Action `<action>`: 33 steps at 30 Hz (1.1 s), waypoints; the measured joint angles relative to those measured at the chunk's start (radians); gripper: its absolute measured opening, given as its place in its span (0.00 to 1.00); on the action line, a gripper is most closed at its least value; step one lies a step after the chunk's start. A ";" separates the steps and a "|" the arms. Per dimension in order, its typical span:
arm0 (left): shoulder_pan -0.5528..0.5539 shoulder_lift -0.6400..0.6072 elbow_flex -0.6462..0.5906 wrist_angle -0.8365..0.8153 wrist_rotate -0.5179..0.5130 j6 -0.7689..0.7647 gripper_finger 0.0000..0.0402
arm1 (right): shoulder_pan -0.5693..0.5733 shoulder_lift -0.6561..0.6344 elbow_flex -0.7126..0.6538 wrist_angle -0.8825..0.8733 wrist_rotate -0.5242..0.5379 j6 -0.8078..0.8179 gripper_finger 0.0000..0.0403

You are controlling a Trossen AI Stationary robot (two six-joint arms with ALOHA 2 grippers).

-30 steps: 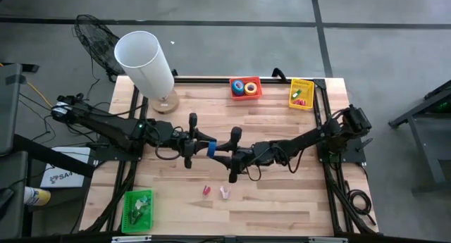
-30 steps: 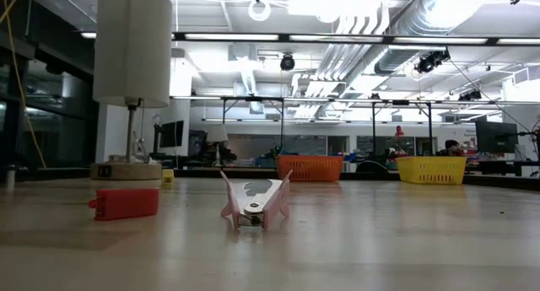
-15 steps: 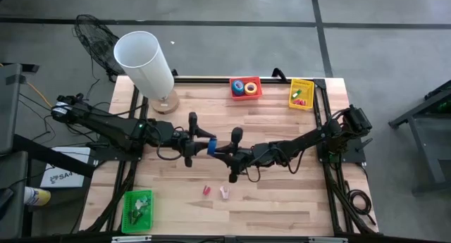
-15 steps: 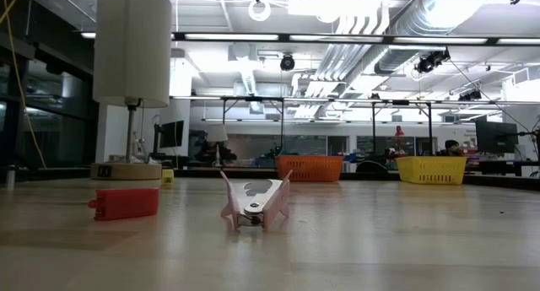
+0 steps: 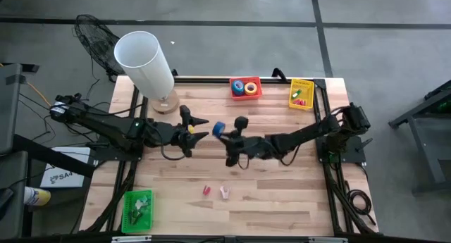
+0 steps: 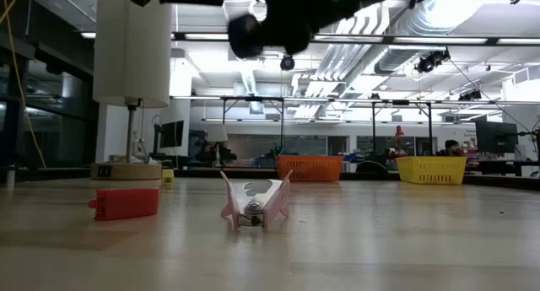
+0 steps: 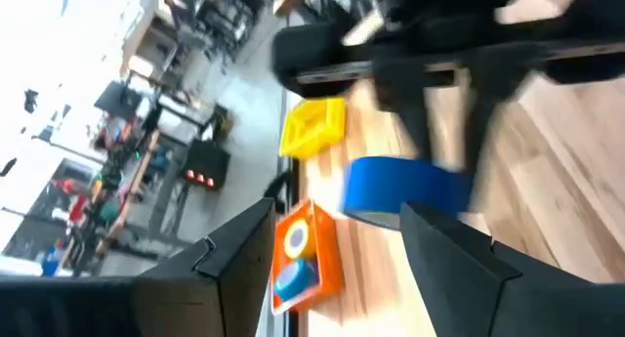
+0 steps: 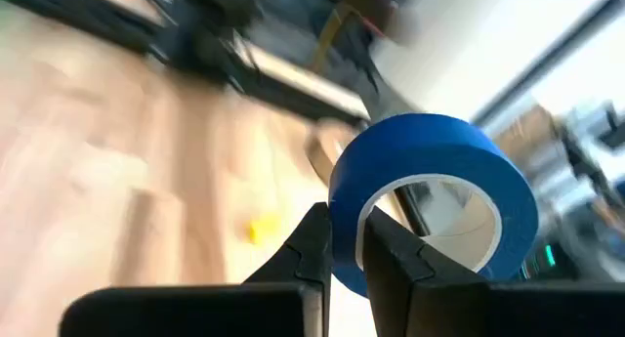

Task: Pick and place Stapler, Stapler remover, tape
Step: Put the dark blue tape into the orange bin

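I see readable letters, "SA", on the white box beside the table's left edge. My right gripper [image 8: 337,241] is pinched on the wall of the blue tape [image 8: 435,195], holding it above mid-table [image 5: 282,194]; the ring stands on edge, its open centre facing sideways across the right wrist view. My left gripper [image 5: 199,127] sits just beside it with fingers [image 7: 239,249] spread apart, empty. More tape rolls [image 5: 244,88] lie flat in the orange bin [image 5: 258,82] at the far edge.
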State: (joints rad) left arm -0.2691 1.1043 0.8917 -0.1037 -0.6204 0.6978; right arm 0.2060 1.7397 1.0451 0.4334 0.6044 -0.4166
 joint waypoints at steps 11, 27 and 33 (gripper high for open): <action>-0.001 -0.024 -0.001 -0.262 -0.026 -0.164 0.54 | -0.312 -0.122 0.000 -0.412 -0.192 0.352 0.07; -0.002 -0.025 -0.002 -0.343 -0.019 -0.288 0.54 | -0.814 -0.148 0.001 -0.471 -0.682 0.576 0.07; -0.002 -0.022 -0.002 -0.349 -0.016 -0.341 0.54 | -0.811 -0.067 0.001 -0.343 -0.676 0.651 0.07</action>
State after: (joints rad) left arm -0.2707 1.0821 0.8898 -0.4522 -0.6363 0.3566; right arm -0.6052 1.6723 1.0458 0.0899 -0.0715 0.2341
